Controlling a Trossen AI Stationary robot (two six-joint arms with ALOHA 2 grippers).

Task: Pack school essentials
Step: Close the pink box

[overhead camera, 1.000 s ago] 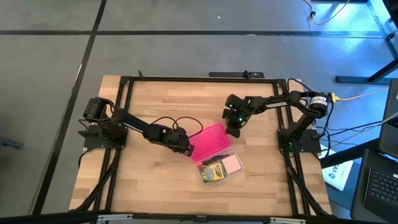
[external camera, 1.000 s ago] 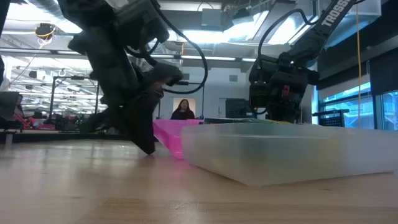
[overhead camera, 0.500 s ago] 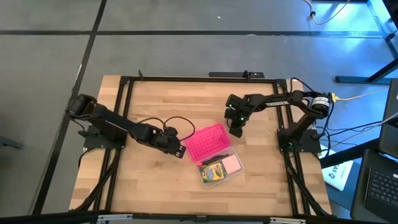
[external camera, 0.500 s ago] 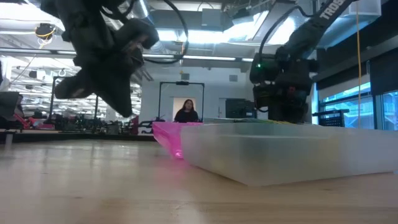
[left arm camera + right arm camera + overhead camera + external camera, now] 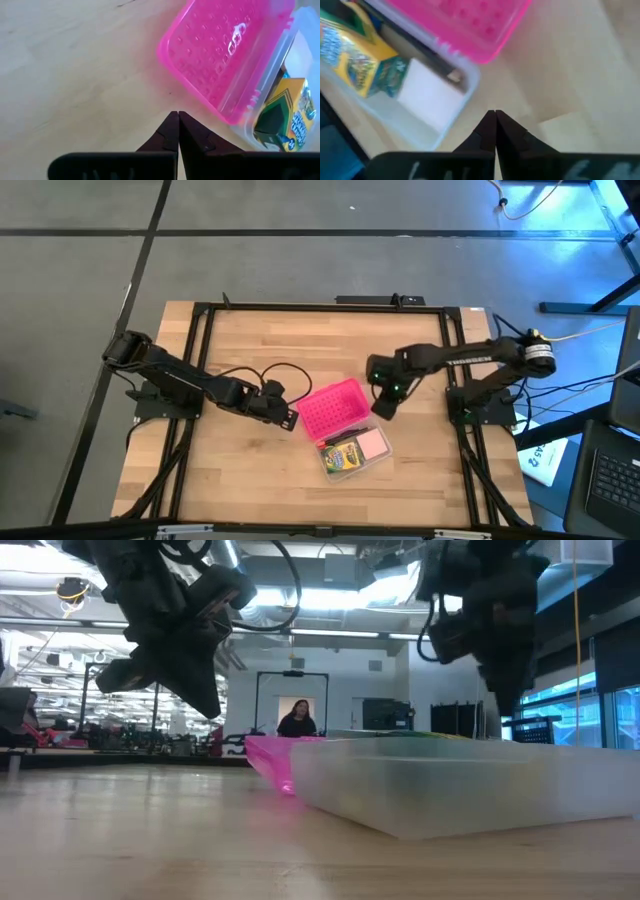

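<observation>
**Both hands empty, case packed but lid still thrown back**

My left gripper [image 5: 287, 418] hangs just off the outer edge of the bright pink perforated plastic lid [image 5: 335, 407], fingers pressed together on nothing. My right gripper [image 5: 381, 408] hovers near the opposite side of the same lid, fingers likewise shut and empty. I judge this flanking stance suits the next job: the lid lies flipped open beside the clear rectangular plastic case [image 5: 356, 452], and one hand on each side could swing it over and press it down.

The essentials I can make out sit inside the case: the green-and-yellow cardboard crayon box [image 5: 285, 117] lies on its side against one wall, and the pale pink square sticky-note pad [image 5: 371, 444] lies flat beside it, the two touching. A dark stick-like thing runs along the hinge side, perhaps the pen; I cannot be sure. Scissors, eraser and pencils I cannot pick out.

The crayon box carries printed lettering on its face, but I cannot read it. On the wooden table [image 5: 240, 340] I see nothing loose.
</observation>
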